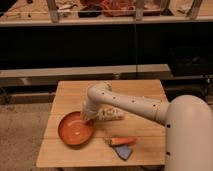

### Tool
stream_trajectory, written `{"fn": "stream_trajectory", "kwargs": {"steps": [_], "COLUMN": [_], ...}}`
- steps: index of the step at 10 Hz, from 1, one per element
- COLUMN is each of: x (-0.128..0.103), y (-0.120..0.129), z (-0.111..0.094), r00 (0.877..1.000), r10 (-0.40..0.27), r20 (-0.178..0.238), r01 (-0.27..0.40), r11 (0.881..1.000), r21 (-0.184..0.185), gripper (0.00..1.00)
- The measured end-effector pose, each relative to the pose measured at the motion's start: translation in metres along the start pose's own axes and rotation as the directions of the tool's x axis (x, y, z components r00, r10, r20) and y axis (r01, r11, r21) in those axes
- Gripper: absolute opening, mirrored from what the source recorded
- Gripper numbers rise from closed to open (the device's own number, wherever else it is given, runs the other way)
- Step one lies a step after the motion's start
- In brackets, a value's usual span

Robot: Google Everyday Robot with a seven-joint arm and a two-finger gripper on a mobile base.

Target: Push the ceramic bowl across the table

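Note:
The ceramic bowl (75, 129) is wide, shallow and orange-red with a darker rim. It sits on the left front part of the light wooden table (135, 90). My white arm reaches in from the right, bends at an elbow above the table's middle and comes down to the bowl. My gripper (85, 118) is at the bowl's right rim, right over its edge, and seems to touch it. The arm leaves most of the gripper in view.
An orange object (121, 141) lies on the table's front right, with a blue-grey piece (124, 151) just in front of it. A pale patterned item (111, 114) lies under my arm. A dark shelf unit (100, 45) stands behind the table.

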Motion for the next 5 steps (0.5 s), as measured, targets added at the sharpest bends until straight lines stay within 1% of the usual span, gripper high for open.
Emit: {"fn": "stream_trajectory", "kwargs": {"steps": [3, 5], "x": [0.016, 0.031], "y": [-0.006, -0.001], "z": [0.001, -0.004], "r00": [1.000, 1.000], "r10": [0.012, 0.027], "r20": [0.007, 0.011], "r01": [-0.012, -0.027], "r11": [1.000, 1.000], "r21": [0.007, 0.012], "gripper": [0.04, 0.04]}}
